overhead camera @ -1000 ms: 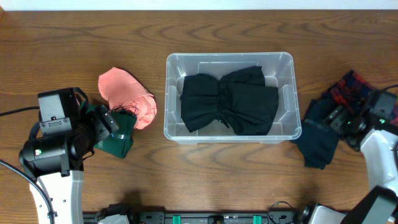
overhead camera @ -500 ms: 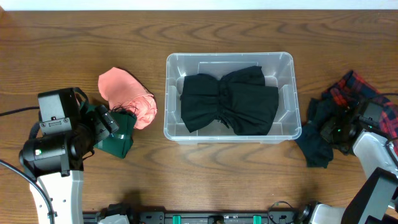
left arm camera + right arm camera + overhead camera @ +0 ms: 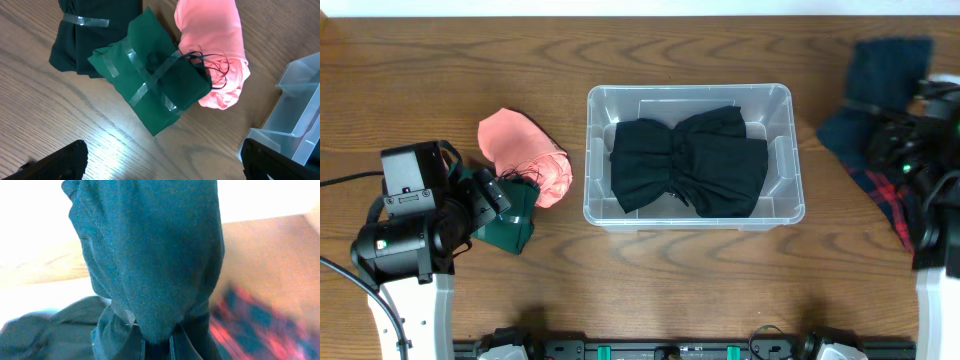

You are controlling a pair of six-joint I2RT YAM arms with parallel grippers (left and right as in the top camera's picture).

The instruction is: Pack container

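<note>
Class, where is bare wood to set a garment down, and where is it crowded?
Free: strips behind and in front of the container. Crowded: left by the pink cloth and green bundle; right by the plaid cloth.

Brown wooden table (image 3: pixel 470 60), grained, with a soft shine. Clear, smooth plastic container (image 3: pixel 688 90), slightly glossy; matt black cloth (image 3: pixel 688 160) inside. Matt coral cloth (image 3: pixel 215 45). Dark green cloth bundle (image 3: pixel 190 82) crossed by glossy clear tape (image 3: pixel 140 91). Fine-knit teal cloth (image 3: pixel 150 255), matt. Red checked cloth (image 3: pixel 888 198) at right.
</note>
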